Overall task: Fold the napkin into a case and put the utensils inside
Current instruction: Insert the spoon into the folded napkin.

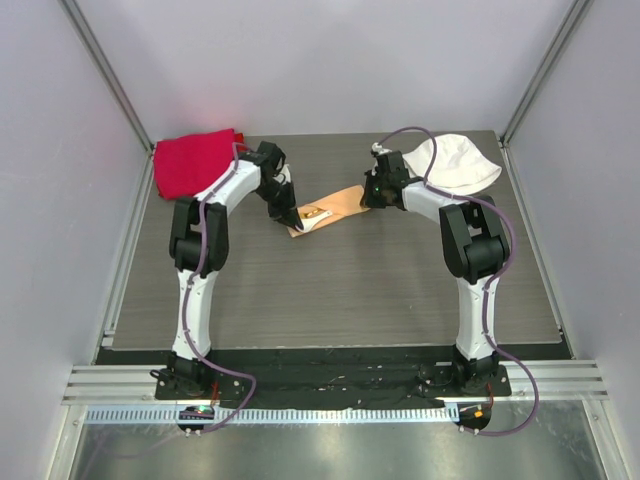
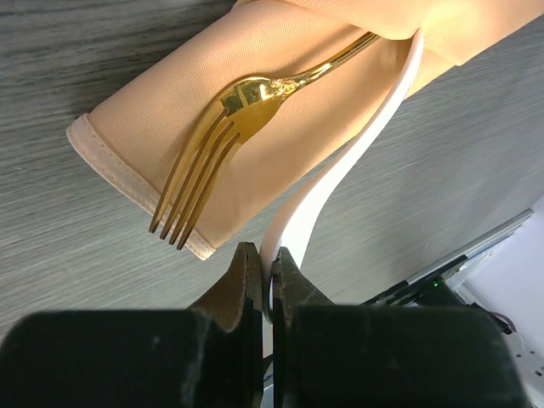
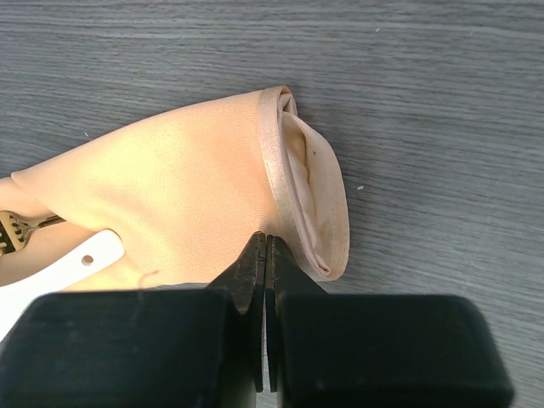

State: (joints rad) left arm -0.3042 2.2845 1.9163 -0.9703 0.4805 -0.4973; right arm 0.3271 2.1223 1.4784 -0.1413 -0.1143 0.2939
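Note:
The peach-tan napkin (image 1: pixel 338 203) lies folded into a narrow case (image 2: pixel 170 110) in the middle of the table. A gold fork (image 2: pixel 228 109) rests on it, tines out, its handle running under the upper fold. My left gripper (image 2: pixel 270 259) is shut on the thin edge of a white utensil (image 2: pixel 340 170), whose far end lies at the same fold. In the right wrist view that white utensil (image 3: pixel 68 268) and the fork (image 3: pixel 17 229) show at the left. My right gripper (image 3: pixel 266 242) is shut, its tips at the case's hemmed end (image 3: pixel 293 187); I see no cloth between them.
A thick red cloth (image 1: pixel 195 162) lies at the back left and a white bucket hat (image 1: pixel 455 165) at the back right, behind the right arm. Dark wood-grain tabletop (image 1: pixel 350 290) stretches toward the arm bases. Grey walls enclose the table.

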